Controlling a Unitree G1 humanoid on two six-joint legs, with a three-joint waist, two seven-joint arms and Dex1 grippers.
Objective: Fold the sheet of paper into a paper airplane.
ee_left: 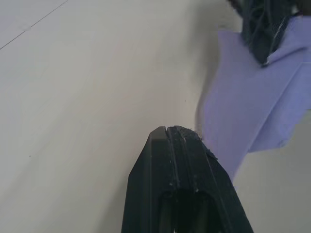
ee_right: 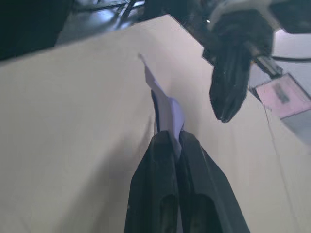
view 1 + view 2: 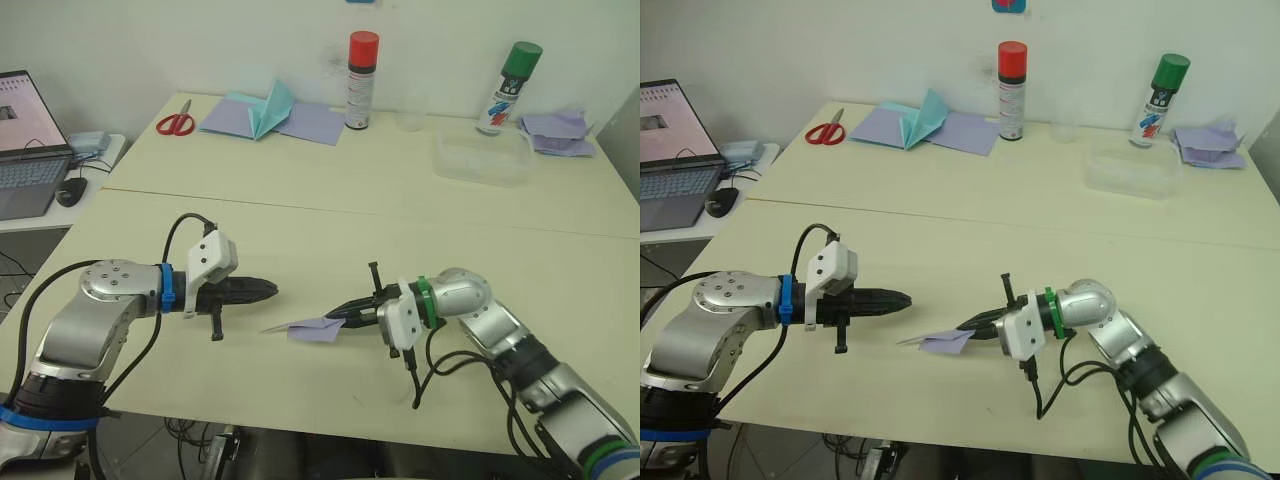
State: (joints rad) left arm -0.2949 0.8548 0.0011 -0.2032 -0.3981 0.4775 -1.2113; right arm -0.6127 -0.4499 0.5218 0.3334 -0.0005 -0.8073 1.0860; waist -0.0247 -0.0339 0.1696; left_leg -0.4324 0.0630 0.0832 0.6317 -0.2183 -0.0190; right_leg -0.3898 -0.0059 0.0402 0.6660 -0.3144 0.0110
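The sheet of paper (image 3: pixel 315 329), pale lavender, is held up off the table near its front edge as a small pointed shape of layered flaps, its point toward the left. My right gripper (image 3: pixel 342 315) is shut on its right end, with the paper (image 2: pixel 167 104) rising between the black fingers (image 2: pixel 160 160). My left gripper (image 3: pixel 270 291) is shut and holds nothing, with its tip just right of and behind the paper's point. In the left wrist view, the closed fingertips (image 1: pixel 170 136) sit right beside the lavender flap (image 1: pixel 252 107).
At the back of the table are red scissors (image 3: pixel 176 122), a teal pointed paper (image 3: pixel 268 112) on flat lavender sheets, two spray cans (image 3: pixel 361 80) (image 3: pixel 510 88), a clear plastic box (image 3: pixel 482 157) and a crumpled lavender pile (image 3: pixel 558 133). A laptop (image 3: pixel 25 140) stands at the left.
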